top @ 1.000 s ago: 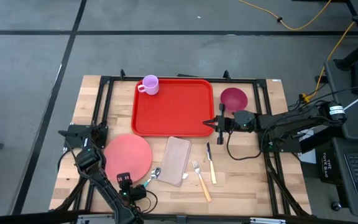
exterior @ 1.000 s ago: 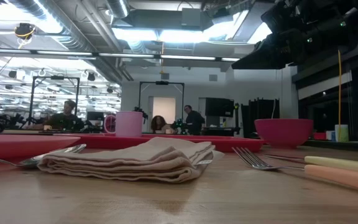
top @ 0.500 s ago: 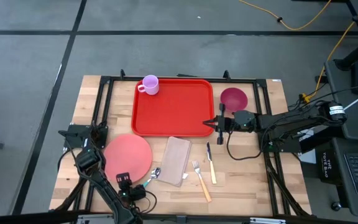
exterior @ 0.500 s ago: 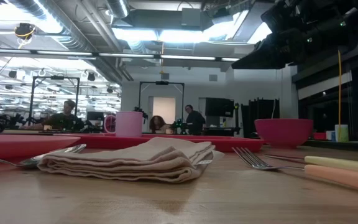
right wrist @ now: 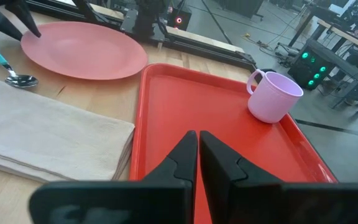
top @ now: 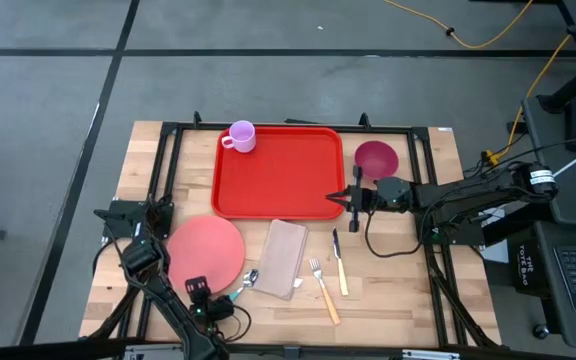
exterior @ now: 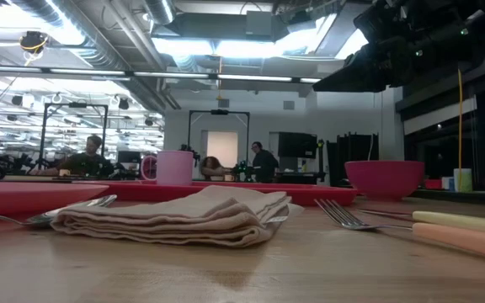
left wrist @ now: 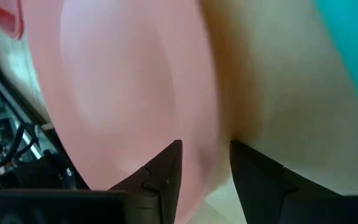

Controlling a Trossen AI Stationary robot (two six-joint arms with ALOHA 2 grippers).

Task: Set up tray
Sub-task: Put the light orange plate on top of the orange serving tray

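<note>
Tray (top: 279, 171) at table's 12 o'clock, long axis 9-to-3, cup (top: 241, 136) on its far left corner. Right gripper (top: 351, 199) nearest, at tray's near right corner, fingers pressed shut, nothing held. Left gripper (top: 230, 297) at 7 o'clock beside plate (top: 206, 252), fingers parted, empty.

The bright red rectangular tray (top: 280, 172), raised rim and rounded corners, lies flat at the table's far middle.

pink plate (left wrist: 129, 93) blurred, teal handle (left wrist: 353, 37) cut off
</note>
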